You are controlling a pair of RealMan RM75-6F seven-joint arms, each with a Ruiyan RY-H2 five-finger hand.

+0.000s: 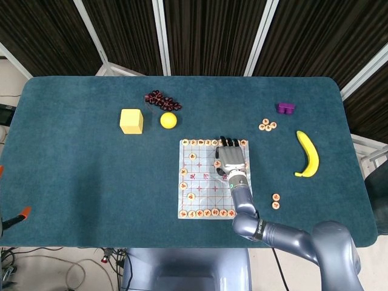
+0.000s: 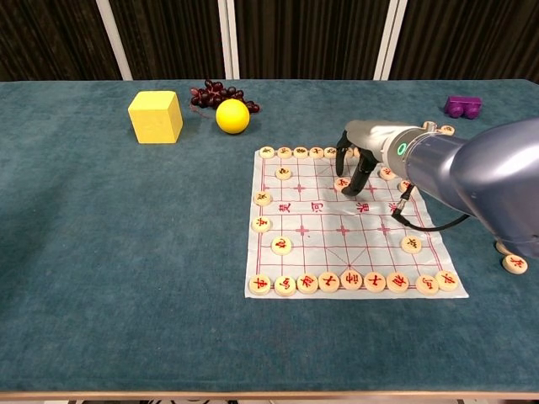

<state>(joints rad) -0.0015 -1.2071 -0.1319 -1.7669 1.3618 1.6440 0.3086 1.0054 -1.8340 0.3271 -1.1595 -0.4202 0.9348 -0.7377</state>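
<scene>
- Sitting on the far half of the chess board (image 2: 354,227), just in from its back row, a round chess piece (image 2: 342,182) lies under the fingertips (image 2: 341,172) of the right hand (image 2: 358,151).
- From the chest view the fingers point down around that piece and seem to touch it; whether they actually pinch it I cannot tell.
- Seen from the head view, the right hand (image 1: 230,159) leaves the piece in sight but covers the board's far right part.
- Other round pieces line the board's near edge and far edge, with a few along its left side.
- Off the board to the right, two loose pieces (image 1: 276,200) lie near its corner, and a small cluster of pieces (image 1: 267,125) lies further back.
- A banana (image 1: 308,154) and a small purple toy (image 1: 285,108) lie at the table's right.
- A yellow cube (image 2: 155,116), a yellow ball (image 2: 232,116) and dark grapes (image 2: 210,93) lie behind the board to the left.
- The left hand shows only at the left edge of the head view.
</scene>
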